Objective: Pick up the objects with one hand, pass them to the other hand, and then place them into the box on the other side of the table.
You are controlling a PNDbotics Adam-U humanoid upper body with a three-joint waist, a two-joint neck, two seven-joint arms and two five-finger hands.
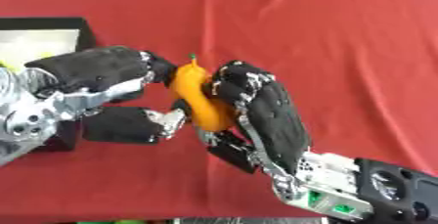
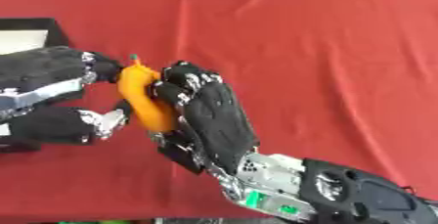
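Note:
An orange gourd-shaped fruit point(image 1: 195, 101) with a small green stem tip hangs above the red cloth, between both hands. My right hand point(image 1: 273, 115) comes in from the lower right, its fingers curled round the fruit's right side. My left hand point(image 1: 94, 71) comes in from the left. Its fingers point(image 1: 154, 69) touch the fruit's upper part and its thumb point(image 1: 158, 123) presses the lower part, so it pinches the fruit. The fruit's back side is hidden by the right hand's fingers.
A black box point(image 1: 51, 22) with a pale inside stands at the left edge, partly behind my left arm. The red cloth point(image 1: 342, 47) covers the table out to the right and far side.

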